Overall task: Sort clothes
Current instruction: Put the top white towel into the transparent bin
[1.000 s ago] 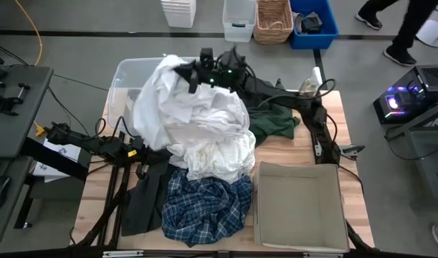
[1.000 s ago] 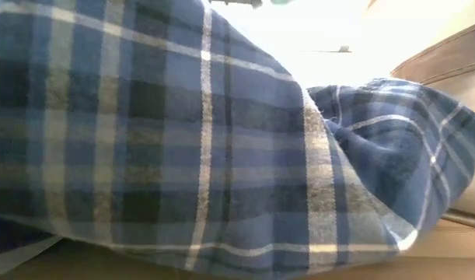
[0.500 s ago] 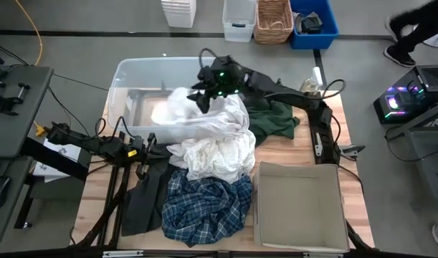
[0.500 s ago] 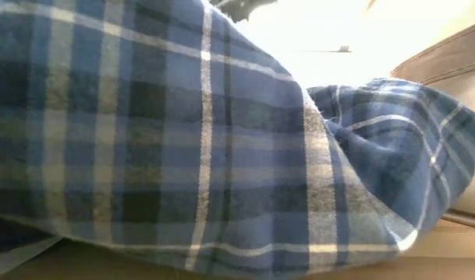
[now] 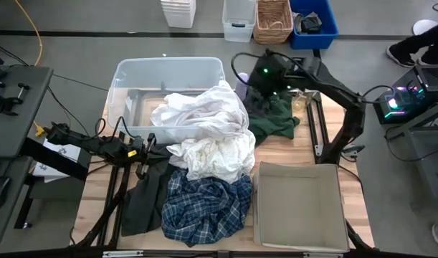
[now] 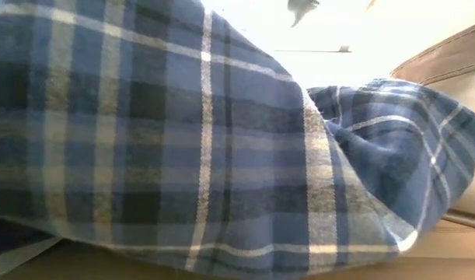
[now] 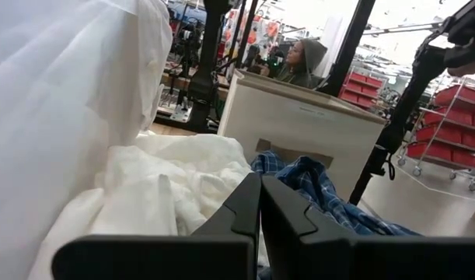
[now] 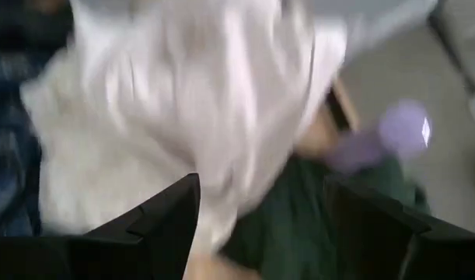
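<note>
A white garment (image 5: 204, 107) lies partly inside the clear tub (image 5: 168, 63) and hangs over its near rim onto a cream piece (image 5: 217, 154). The plaid shirt (image 5: 204, 204) lies at the near edge and fills the low view (image 6: 183, 140). Right of the pile is a dark green piece (image 5: 274, 120). A black-grey piece (image 5: 143, 193) lies near left. My right gripper (image 5: 259, 79) hovers open above the green piece, its fingers wide apart in the right wrist view (image 8: 260, 225). My left gripper (image 7: 260, 214) waits shut at the pile's left side (image 5: 143, 153).
A beige square fabric bin (image 5: 301, 204) stands at the near right, its wall also in the left wrist view (image 7: 307, 124). Bare wood (image 5: 297, 147) shows between the bin and the green piece. Baskets and boxes (image 5: 272, 20) stand on the floor beyond the far edge.
My right gripper has opened and let go of the white garment. The garment, held up high before, has dropped partly into the tub and now hangs over its rim. The gripper has then swung toward the table's right, over the dark green piece.
</note>
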Tool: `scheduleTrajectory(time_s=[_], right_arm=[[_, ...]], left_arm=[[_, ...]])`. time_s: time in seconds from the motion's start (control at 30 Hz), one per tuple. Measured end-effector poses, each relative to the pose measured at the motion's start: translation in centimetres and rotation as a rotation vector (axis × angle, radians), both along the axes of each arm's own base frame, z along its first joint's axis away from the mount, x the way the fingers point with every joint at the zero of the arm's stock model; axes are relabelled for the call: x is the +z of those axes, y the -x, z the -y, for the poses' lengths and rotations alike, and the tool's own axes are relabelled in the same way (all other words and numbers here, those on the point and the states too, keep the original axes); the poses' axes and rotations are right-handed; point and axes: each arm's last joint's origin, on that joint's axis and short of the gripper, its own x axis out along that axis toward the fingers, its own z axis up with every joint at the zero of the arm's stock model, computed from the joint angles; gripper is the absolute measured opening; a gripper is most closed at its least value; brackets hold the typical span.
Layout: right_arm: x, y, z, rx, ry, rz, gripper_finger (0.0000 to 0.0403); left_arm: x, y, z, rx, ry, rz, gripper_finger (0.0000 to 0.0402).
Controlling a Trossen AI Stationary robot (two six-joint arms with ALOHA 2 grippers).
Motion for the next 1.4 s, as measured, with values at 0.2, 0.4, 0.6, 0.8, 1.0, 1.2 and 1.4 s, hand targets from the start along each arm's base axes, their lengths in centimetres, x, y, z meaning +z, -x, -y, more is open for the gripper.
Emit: scheduleTrajectory(time_s=[0.2, 0.4, 0.6, 0.8, 1.0, 1.2, 1.4], right_arm=[[-3.5, 0.6, -0.6, 0.018, -0.038, 0.000, 0.0265], [-9.5, 0.1, -0.5, 0.050, -0.025, 0.153, 0.0265], [-13.7, -0.3, -0.4, 0.039, 0.023, 0.233, 0.0265], [-15.7, -1.3, 0.0, 0.027, 0.053, 0.308, 0.0261], [-14.6, -1.8, 0.0, 0.000, 0.009, 0.376, 0.0073], [-6.3, -1.5, -1.1, 0.066, 0.113, 0.522, 0.0008], [2.0, -1.4, -1.8, 0.075, 0.383, 0.780, 0.0005]], left_arm=[[0.0, 0.0, 0.0, 0.000, 0.000, 0.000, 0.0001], [0.0, 0.0, 0.0, 0.000, 0.000, 0.000, 0.0001], [0.0, 0.0, 0.0, 0.001, 0.000, 0.000, 0.0001], [0.0, 0.0, 0.0, 0.001, 0.000, 0.000, 0.0001], [0.0, 0.0, 0.0, 0.001, 0.000, 0.000, 0.0001], [0.0, 0.0, 0.0, 0.001, 0.000, 0.000, 0.0001], [0.0, 0.0, 0.0, 0.001, 0.000, 0.000, 0.0001]])
